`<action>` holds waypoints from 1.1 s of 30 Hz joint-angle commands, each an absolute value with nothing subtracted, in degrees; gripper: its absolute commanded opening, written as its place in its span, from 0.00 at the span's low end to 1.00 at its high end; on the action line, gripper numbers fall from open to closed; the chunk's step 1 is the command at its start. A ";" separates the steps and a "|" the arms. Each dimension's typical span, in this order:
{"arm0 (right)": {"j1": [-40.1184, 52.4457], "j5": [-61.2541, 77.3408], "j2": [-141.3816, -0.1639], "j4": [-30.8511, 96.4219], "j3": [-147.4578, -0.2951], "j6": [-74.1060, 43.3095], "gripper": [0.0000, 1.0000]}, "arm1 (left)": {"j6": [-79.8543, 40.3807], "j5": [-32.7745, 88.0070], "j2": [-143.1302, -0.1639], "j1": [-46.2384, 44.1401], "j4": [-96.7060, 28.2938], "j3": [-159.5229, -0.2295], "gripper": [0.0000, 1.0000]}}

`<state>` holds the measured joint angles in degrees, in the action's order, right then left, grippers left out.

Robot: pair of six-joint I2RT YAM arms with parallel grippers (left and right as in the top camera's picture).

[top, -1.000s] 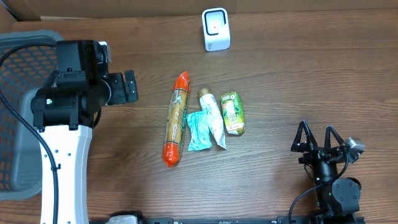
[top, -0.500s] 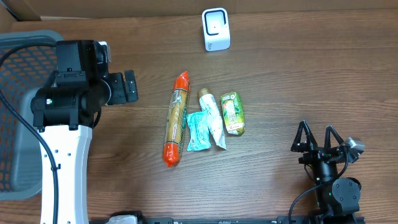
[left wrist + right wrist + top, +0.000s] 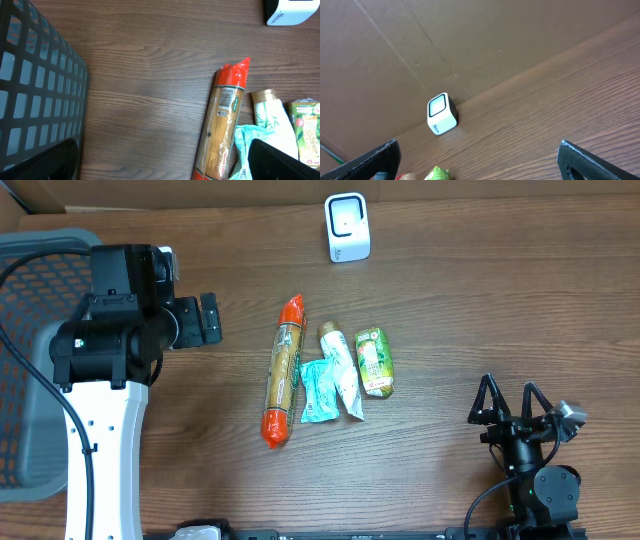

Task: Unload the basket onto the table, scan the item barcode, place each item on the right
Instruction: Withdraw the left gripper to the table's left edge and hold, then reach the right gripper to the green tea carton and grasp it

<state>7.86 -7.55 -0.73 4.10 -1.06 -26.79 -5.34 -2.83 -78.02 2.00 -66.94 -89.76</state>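
Wooden table [image 3: 480, 300]. Four groceries lie side by side mid-table: spaghetti packet [image 3: 283, 385], tube [image 3: 340, 365], teal sachet [image 3: 319, 392], green carton [image 3: 374, 361]. White scanner [image 3: 347, 227] stands at the far edge. I see both claws spread wide and empty: left claw [image 3: 213, 320] beside the basket [image 3: 45, 238], right claw [image 3: 510, 396] near-right.

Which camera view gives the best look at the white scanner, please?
Overhead: the scanner is whole, unobstructed and faces the camera. The right wrist view shows it whole too, but at an angle; the left wrist view catches only a corner.
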 commanded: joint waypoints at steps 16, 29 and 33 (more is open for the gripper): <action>7.64 -0.47 -0.16 1.74 -0.49 -25.15 1.00 | -3.79 -3.55 -78.43 2.24 -67.07 -90.89 1.00; 7.64 11.94 -12.69 9.23 -15.94 -17.32 1.00 | -3.81 -3.55 -78.43 2.24 -67.07 -90.89 1.00; 7.64 13.41 -22.70 16.25 -25.47 -15.97 1.00 | -3.79 -3.55 -78.43 2.24 -67.07 -90.89 1.00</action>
<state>7.86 10.57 -15.90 13.26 -17.93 -18.81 -5.32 -2.83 -78.06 2.00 -67.29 -89.78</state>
